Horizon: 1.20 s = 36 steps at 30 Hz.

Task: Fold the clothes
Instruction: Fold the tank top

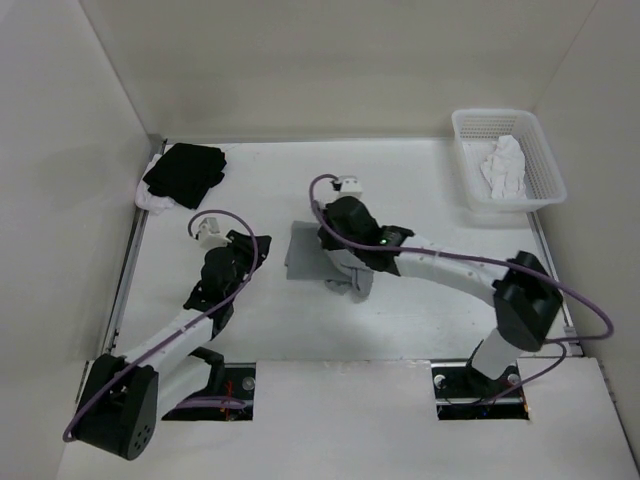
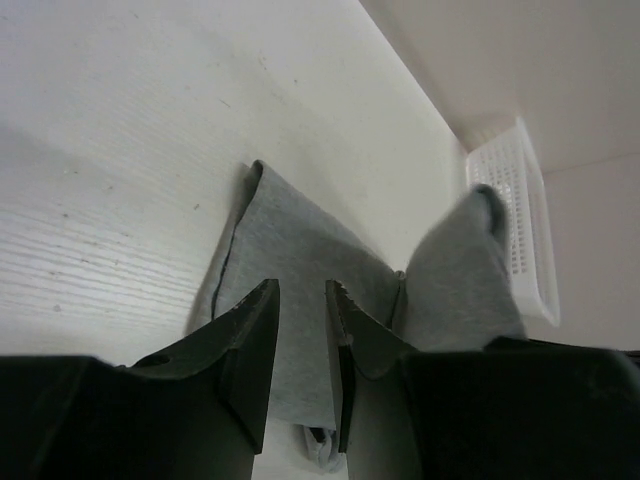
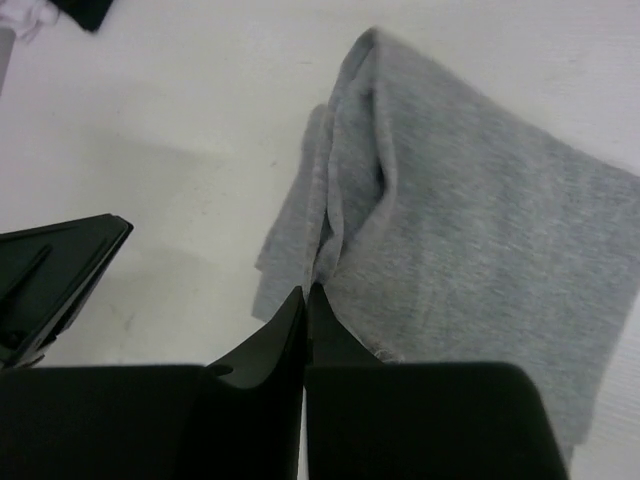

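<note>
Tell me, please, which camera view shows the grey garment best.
The right wrist view: the grey garment takes up about half of it, folds plain, with the right gripper pinching a raised fold. From the top, the right arm covers part of it. The left wrist view shows it partly behind the left gripper.

Robot lab test cell, white table (image 1: 250,190) boxed in by plain white panels (image 1: 300,60), left arm (image 1: 170,335) and right arm (image 1: 450,268) bolted side by side at its near edge, purple cable (image 1: 470,260) looped along each arm, white plastic basket (image 1: 505,203) in far right corner.

Black garment (image 1: 185,172), white basket (image 1: 510,203)
</note>
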{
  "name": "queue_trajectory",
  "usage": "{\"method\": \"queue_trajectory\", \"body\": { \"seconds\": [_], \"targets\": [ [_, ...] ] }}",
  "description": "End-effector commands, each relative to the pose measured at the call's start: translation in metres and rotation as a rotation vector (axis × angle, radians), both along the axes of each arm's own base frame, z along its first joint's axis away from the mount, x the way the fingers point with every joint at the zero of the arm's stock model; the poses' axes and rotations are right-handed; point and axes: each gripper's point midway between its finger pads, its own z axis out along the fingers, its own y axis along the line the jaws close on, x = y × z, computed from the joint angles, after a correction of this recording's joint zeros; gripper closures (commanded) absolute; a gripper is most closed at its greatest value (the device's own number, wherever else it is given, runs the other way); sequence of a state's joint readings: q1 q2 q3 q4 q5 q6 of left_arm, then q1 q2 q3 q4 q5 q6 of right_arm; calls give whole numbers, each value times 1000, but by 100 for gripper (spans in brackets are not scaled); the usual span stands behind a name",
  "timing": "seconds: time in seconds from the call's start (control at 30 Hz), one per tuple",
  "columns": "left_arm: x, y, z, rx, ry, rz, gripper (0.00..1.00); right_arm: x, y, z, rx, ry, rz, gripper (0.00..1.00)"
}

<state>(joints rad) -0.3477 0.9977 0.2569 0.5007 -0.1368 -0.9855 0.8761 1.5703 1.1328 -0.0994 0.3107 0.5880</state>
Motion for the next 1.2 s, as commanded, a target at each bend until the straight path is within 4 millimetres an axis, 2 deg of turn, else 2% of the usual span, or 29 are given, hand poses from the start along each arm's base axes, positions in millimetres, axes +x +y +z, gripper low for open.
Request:
{"method": "queue_trajectory", "body": {
  "seconds": [0.0, 0.07, 0.1, 0.17, 0.23, 0.37, 0.47, 0.57, 0.63, 0.7, 0.77, 0.87, 0.97, 1.17],
  "targets": [
    [-4, 13, 4, -21, -19, 29, 76, 6, 40, -2, -52, -3, 39, 98],
    [-5, 22, 3, -23, -19, 49, 75, 7, 62, -18, -67, 26, 55, 95],
    [-6, 27, 2, -24, -19, 60, 74, 7, 73, -26, -72, 44, 64, 91],
    [-7, 32, 1, -27, -16, 70, 70, 4, 91, -39, -73, 76, 72, 72],
    [-7, 35, 1, -29, -14, 70, 67, -2, 96, -37, -52, 74, 80, 61],
    [-4, 33, 5, -14, -18, 62, 66, -17, 85, -7, 37, 29, 104, 55],
    [2, 17, 9, -6, -14, 22, 66, -26, 57, 8, 79, -5, 94, 58],
    [8, -12, 10, 12, -14, -46, 66, -24, 17, 8, 111, -31, 45, 80],
    [11, -37, 10, 24, -13, -102, 66, -24, -12, 1, 122, -34, 4, 95],
    [12, -53, 6, 32, -7, -135, 67, -29, -40, -4, 139, -47, -31, 99],
    [11, -55, 4, 40, -6, -133, 67, -33, -68, -8, 173, -82, -72, 99],
    [10, -44, -3, 82, -2, -107, 66, -37, -106, -13, 241, -124, -145, 90],
    [7, -22, -19, 148, 47, -71, 66, -37, -140, -22, 302, -146, -220, 78],
    [-6, 25, -56, 266, 167, 3, 58, -24, -175, -33, 321, -186, -306, 44]
  ]
}}
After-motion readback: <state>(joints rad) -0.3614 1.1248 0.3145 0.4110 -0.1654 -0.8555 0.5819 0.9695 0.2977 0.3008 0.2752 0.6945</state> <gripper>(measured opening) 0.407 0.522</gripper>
